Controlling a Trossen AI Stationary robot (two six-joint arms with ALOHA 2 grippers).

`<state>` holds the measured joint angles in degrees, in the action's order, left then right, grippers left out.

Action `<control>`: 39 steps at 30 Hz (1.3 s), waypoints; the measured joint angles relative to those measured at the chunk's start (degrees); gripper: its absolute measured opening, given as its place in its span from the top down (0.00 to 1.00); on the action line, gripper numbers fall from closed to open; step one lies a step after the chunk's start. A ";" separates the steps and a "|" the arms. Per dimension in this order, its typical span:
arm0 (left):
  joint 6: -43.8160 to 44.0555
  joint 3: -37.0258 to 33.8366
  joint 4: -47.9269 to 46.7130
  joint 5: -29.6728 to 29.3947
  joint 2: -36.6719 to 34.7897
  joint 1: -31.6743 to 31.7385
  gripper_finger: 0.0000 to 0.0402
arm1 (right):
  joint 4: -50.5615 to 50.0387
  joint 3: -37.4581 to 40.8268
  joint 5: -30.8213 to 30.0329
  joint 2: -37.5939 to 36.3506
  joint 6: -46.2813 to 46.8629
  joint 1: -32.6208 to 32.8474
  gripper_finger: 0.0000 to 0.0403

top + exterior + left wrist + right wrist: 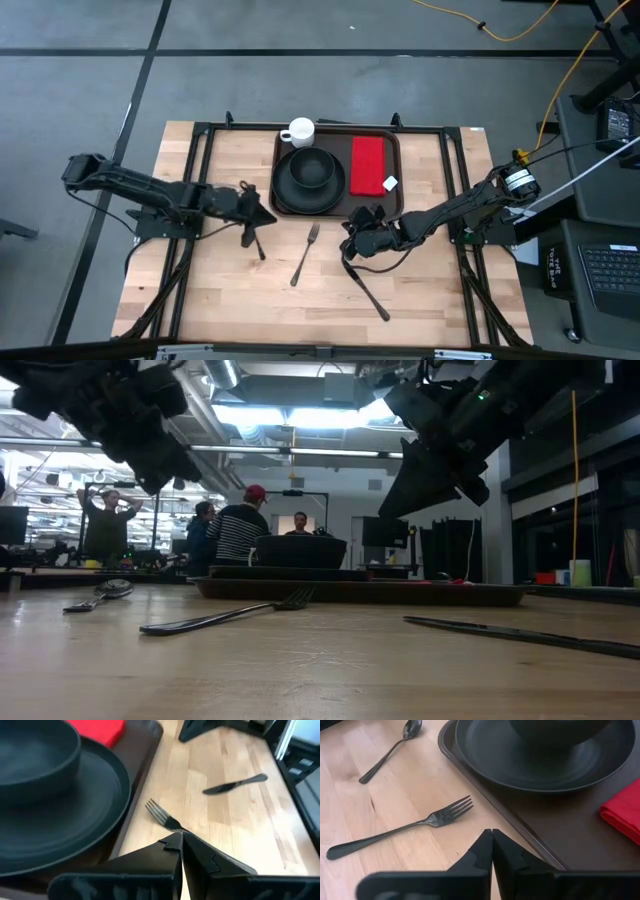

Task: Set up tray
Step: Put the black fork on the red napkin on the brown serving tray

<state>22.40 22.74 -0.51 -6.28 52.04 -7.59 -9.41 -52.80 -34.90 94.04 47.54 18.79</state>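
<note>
The dark brown tray (392, 205) lies at the table's far middle. On it sit a round black plate (290, 200) with a black bowl (311, 168), a white cup (299, 131) and a folded red napkin (368, 165). A dark fork (305, 255), spoon (257, 243) and knife (370, 293) lie flat on the wood near the tray. My left gripper (268, 216) hovers shut just left of the tray's near-left corner, above the spoon. My right gripper (349, 226) hovers shut over the tray's near edge (520, 827). The fork (400, 831) lies between them.
Black frame rails (200, 170) run along the table's left and right sides. Bare wood (430, 290) stretches from the cutlery to the near edge. In the low view, people (240, 525) stand in the room beyond the table.
</note>
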 joint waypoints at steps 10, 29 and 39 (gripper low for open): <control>-8.26 8.00 -0.26 4.26 13.43 -0.66 0.99 | 0.00 0.00 0.00 0.00 -0.32 0.00 0.96; 2.46 8.33 13.97 1.04 27.15 -0.57 0.91 | -0.01 0.00 0.03 -0.02 -0.80 0.07 0.93; 9.88 8.33 13.44 3.08 31.43 -2.81 0.91 | 0.00 0.00 0.01 -0.02 -1.34 0.28 0.93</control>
<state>32.28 31.07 12.92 -3.20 83.46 -10.41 -9.41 -52.80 -34.89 94.02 46.20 19.07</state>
